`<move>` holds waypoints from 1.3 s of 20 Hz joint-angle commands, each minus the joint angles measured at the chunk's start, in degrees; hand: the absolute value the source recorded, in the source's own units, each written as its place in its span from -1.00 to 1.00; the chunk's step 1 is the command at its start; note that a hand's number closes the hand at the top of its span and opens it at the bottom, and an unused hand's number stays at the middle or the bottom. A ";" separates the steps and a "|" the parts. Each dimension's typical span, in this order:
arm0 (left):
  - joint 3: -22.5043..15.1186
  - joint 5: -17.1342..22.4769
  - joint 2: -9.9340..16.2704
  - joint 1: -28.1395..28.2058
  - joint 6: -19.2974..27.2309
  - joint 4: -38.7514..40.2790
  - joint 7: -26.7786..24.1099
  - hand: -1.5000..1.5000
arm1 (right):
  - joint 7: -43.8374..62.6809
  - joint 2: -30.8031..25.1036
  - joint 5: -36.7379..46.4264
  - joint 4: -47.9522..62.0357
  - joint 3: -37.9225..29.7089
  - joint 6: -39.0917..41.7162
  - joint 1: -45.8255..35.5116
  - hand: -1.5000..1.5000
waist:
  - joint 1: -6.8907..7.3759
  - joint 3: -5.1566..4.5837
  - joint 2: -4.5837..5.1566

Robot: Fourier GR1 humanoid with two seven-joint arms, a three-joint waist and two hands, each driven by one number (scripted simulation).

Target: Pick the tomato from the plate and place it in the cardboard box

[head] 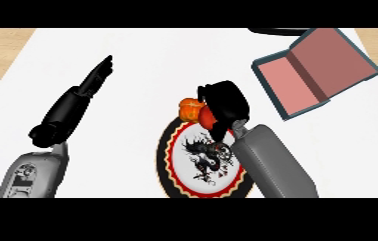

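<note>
Curled round the tomato (193, 110) at the plate's (171, 150) twelve o'clock rim, the right hand (225, 105) may let it roll out on the way to the cardboard box (314, 72) at two o'clock, while the left hand (74, 107) rests straight-fingered at nine o'clock above the tabletop (148, 60).

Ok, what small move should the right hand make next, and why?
Probably lift slightly: the right hand is curled around the red-orange tomato at the far rim of the round patterned plate, and the open pink-lined cardboard box lies up and right.
</note>
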 commanded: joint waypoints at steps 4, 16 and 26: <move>-0.86 0.65 -0.57 -3.14 -1.37 0.69 1.49 0.00 | 12.97 1.34 -4.79 14.88 -7.27 -10.49 -19.28 1.00 | 2.29 -0.05 0.32; 0.01 -0.33 -0.29 -0.75 -0.51 0.54 0.91 0.00 | 31.72 1.37 -2.31 23.44 -11.50 -24.43 -39.61 1.00 | -0.95 -0.13 -0.89; 0.67 -1.02 -1.17 0.09 0.75 0.61 1.06 0.00 | 32.68 -8.01 -1.00 30.96 -20.95 -36.03 -38.47 1.00 | -2.45 -0.09 -0.72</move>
